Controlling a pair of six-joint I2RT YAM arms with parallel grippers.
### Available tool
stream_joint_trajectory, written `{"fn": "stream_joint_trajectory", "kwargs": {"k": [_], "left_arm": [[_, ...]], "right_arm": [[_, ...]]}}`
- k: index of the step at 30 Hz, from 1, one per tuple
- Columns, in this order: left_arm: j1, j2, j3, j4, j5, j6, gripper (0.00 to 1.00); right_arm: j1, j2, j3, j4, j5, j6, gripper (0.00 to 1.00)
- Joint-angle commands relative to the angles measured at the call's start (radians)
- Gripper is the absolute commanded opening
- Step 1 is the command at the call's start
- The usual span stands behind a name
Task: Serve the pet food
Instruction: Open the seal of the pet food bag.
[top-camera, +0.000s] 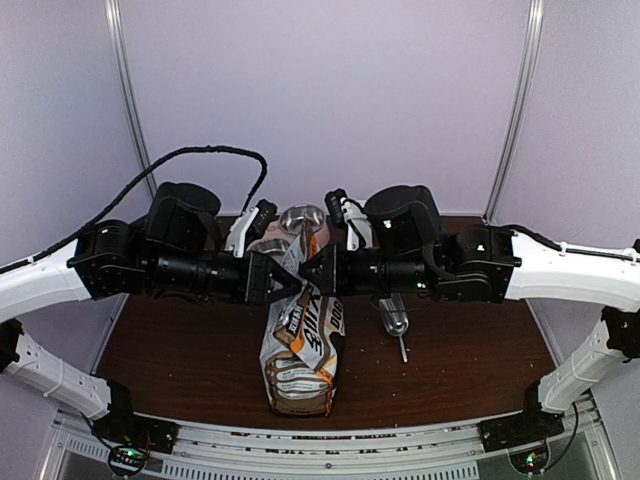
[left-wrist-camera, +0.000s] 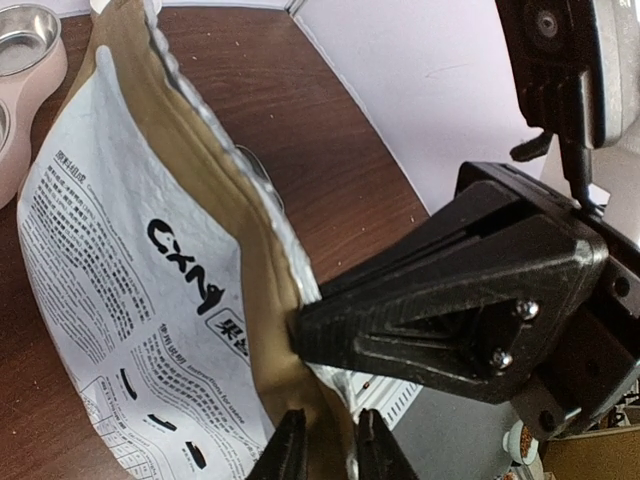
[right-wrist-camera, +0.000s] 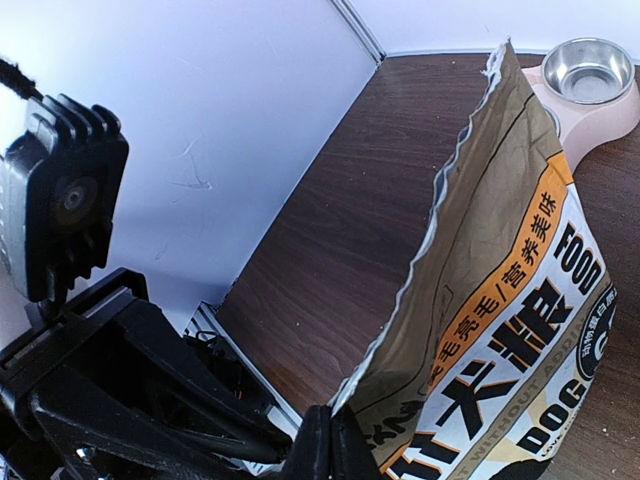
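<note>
The pet food bag (top-camera: 300, 345), white and kraft brown with black print, stands open-topped at the table's middle. The kibble inside is hidden. Both grippers meet at the bag's mouth from opposite sides. My left gripper (left-wrist-camera: 328, 425) has the brown rim of the bag (left-wrist-camera: 120, 270) loosely between its fingers, which stand a little apart. My right gripper (right-wrist-camera: 330, 420) is shut tight on the other silver-lined lip of the bag (right-wrist-camera: 520, 330). From above, the left gripper (top-camera: 288, 283) and right gripper (top-camera: 308, 272) almost touch.
A pink double-bowl feeder (top-camera: 302, 218) with steel bowls stands just behind the bag, also seen as the feeder (right-wrist-camera: 590, 110). A metal scoop (top-camera: 396, 322) lies on the brown table right of the bag. White walls close the back and sides.
</note>
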Motion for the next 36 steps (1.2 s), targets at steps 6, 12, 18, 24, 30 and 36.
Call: {"fn": "stream_joint_trajectory", "kwargs": {"k": [6, 12, 18, 24, 30, 36], "left_arm": [[0.005, 0.04, 0.057, -0.112, -0.022, 0.009, 0.18], [0.005, 0.058, 0.088, -0.174, -0.058, 0.023, 0.18], [0.005, 0.085, 0.113, -0.203, -0.059, 0.037, 0.17], [0.005, 0.09, 0.128, -0.224, -0.077, 0.049, 0.13], [0.005, 0.072, 0.109, -0.165, -0.051, 0.061, 0.0], [0.005, 0.011, 0.028, -0.05, -0.061, 0.027, 0.0]], "right_arm": [[0.017, 0.006, 0.033, -0.076, 0.013, -0.043, 0.0], [0.035, 0.028, 0.058, -0.083, 0.015, -0.047, 0.0], [0.052, 0.053, 0.09, -0.107, 0.032, -0.055, 0.0], [0.066, 0.078, 0.125, -0.138, 0.053, -0.062, 0.0], [0.081, 0.11, 0.171, -0.187, 0.09, -0.077, 0.0], [0.082, 0.077, 0.17, -0.214, 0.142, -0.076, 0.0]]}}
